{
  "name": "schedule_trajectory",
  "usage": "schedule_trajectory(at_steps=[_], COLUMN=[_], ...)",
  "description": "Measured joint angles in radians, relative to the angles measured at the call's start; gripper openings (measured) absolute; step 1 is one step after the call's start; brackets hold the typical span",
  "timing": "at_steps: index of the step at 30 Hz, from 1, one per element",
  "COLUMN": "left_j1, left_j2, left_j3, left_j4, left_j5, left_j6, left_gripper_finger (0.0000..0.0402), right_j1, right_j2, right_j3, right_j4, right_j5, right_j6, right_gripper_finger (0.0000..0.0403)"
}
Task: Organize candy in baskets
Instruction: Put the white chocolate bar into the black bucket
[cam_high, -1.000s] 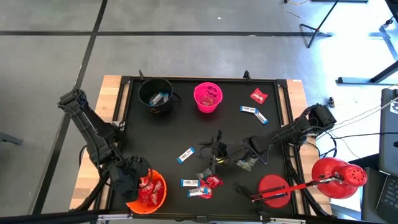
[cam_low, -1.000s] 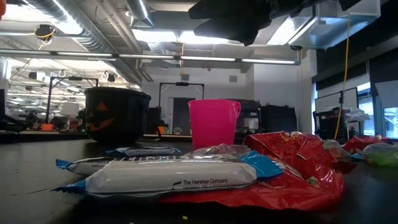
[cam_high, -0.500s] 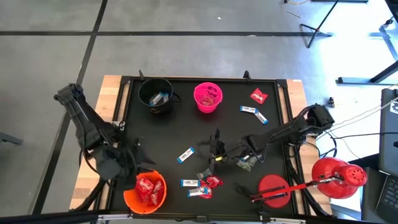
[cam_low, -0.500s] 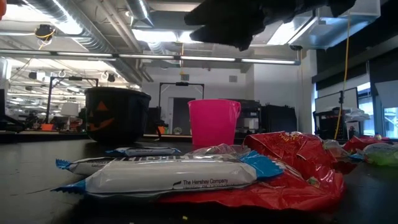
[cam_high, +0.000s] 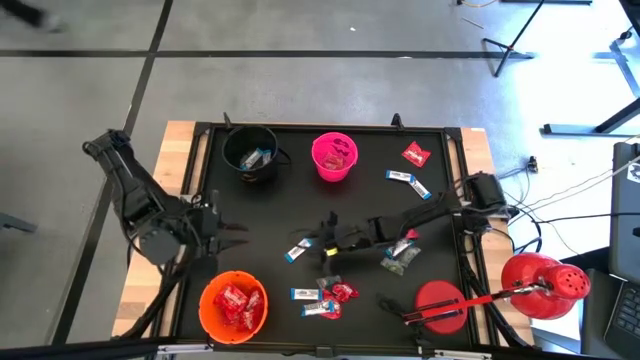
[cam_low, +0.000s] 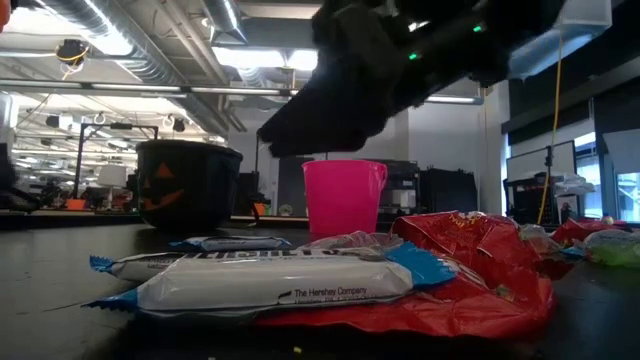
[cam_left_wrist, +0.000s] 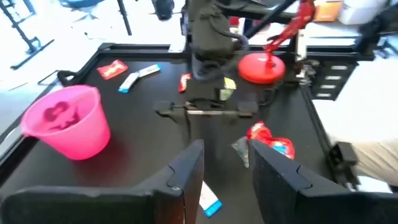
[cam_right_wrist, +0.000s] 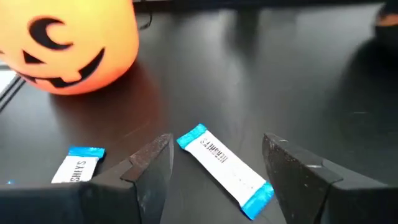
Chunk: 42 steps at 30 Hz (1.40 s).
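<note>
While the blue-and-white bar (cam_high: 299, 250) lies flat on the black table (cam_high: 440, 180), its long axis runs on a slant, one end pointing toward the pink basket (cam_high: 334, 156) and the other toward the orange basket (cam_high: 233, 307). It sits well below the pink basket, near the table's middle. More candy, a red packet (cam_high: 342, 292) and two further bars (cam_high: 306, 294), lies lower down from the pink basket, just beside the orange one, which holds red packets. A black basket (cam_high: 250, 152) stands just left of the pink basket with a wrapper inside. A concrete floor (cam_high: 300, 80) with dark lines surrounds the table; the low view shows a room with ceiling lights and racks. A red domed object (cam_high: 545, 285) sits off the table's right edge. Stretched low across the table from the right, the right end effector (cam_right_wrist: 214, 165) has its jaws wide apart, straddling the bar and holding nothing. The left end effector (cam_high: 228, 231) hangs empty over the table's left side, jaws partly apart.
</note>
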<state>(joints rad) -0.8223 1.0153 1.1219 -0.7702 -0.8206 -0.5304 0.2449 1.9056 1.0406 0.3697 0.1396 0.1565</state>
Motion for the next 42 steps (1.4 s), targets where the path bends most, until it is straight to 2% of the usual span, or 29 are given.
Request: schedule_trajectory(at_steps=[5,10,14,23,28,37,42], left_j1=[0.034,0.039,0.039,0.039,0.039,0.039,0.039], left_j2=[-0.020,-0.044,-0.083,-0.100,-0.100,-0.100,-0.100], left_j3=[-0.057,-0.181,-0.302,-0.487,-0.517,-0.517,-0.517], left_j4=[0.019,0.157,0.255,0.513,0.559,0.579,0.579], left_j5=[-0.007,-0.006,-0.019,-0.034,-0.034,-0.044,-0.057], left_j6=[-0.040,-0.035,-0.095,-0.141,-0.142,-0.141,-0.141], left_gripper_finger=[0.0117,0.0117,0.0117,0.0117,0.0117,0.0117,0.0117], right_j1=[-0.006,-0.006,-0.023,-0.085,-0.111,-0.109,-0.108], right_j2=[0.099,0.173,0.194,0.194,0.210,0.223,0.223], right_j3=[0.119,0.210,0.231,0.231,0.230,0.233,0.233], right_j4=[-0.144,-0.271,-0.298,-0.326,-0.327,-0.336,-0.340], right_j5=[-0.046,-0.040,-0.020,-0.076,-0.152,-0.157,-0.160], right_j6=[-0.079,-0.143,-0.136,-0.128,-0.104,-0.108,-0.111], right_gripper_finger=[0.0241,0.0241,0.0241,0.0241,0.0241,0.0239,0.0192])
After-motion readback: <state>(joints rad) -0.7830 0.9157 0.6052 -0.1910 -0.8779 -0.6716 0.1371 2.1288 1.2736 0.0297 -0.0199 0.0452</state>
